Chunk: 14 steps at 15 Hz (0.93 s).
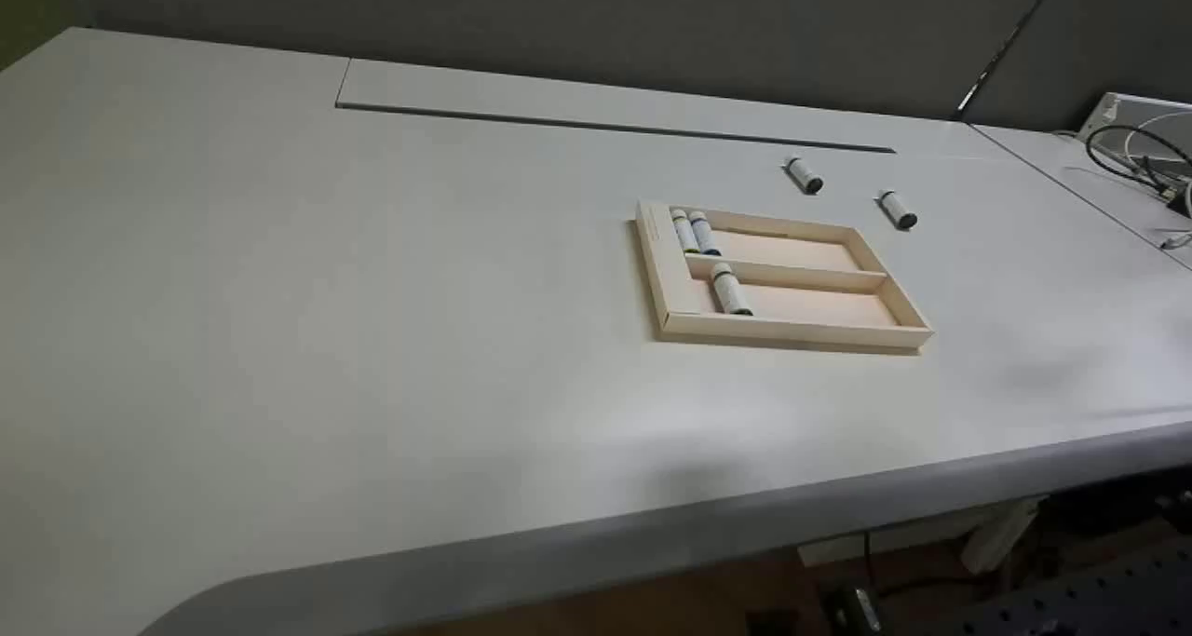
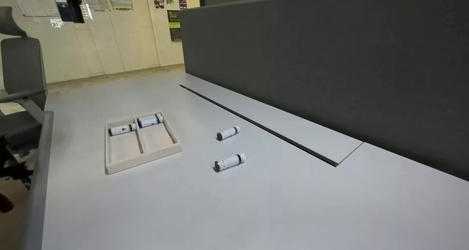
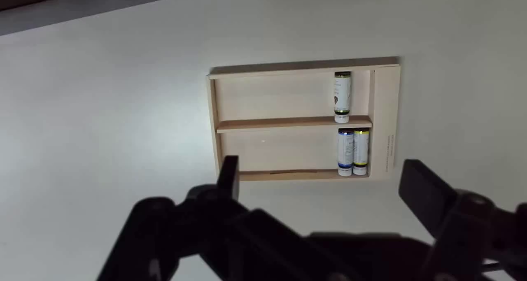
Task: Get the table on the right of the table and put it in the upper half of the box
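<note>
A shallow wooden box (image 1: pixel 663 268) with two compartments lies on the table and shows in both exterior views (image 2: pixel 146 157). Two loose white-labelled bottles lie on the table beyond the box, one nearer it (image 1: pixel 805 176) (image 2: pixel 228 133) and one farther right (image 1: pixel 898 209) (image 2: pixel 230 162). In the wrist view, a blue-banded bottle (image 3: pixel 345 149) and a yellow-banded bottle (image 3: pixel 361 148) lie side by side in one compartment. A third bottle (image 3: pixel 342 94) lies in the other compartment. My gripper (image 3: pixel 321 170) is open and empty, above the table, with its fingers apart in front of the box's edge.
A grey partition (image 1: pixel 559 21) stands along the table's back. A dark strip (image 2: pixel 256 123) runs along the table before it. Cables (image 1: pixel 1145 161) lie at the far right. The dark hanging object (image 2: pixel 69 8) at an exterior view's top left is my gripper.
</note>
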Each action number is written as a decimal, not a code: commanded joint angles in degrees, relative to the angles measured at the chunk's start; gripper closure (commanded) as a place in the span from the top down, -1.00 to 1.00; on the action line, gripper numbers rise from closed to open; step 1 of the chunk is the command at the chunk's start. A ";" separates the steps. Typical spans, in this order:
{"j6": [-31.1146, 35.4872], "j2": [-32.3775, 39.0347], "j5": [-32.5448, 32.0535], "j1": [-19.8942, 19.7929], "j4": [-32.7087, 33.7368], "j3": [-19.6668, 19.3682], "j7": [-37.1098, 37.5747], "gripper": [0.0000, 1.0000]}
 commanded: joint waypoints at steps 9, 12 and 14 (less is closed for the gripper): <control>0.80 1.02 -0.78 0.51 0.87 -1.04 -0.59 1.00; 7.53 5.97 -3.67 -0.96 4.69 -2.53 -3.04 1.00; 12.72 10.92 -4.04 -1.53 8.34 -4.07 -5.01 1.00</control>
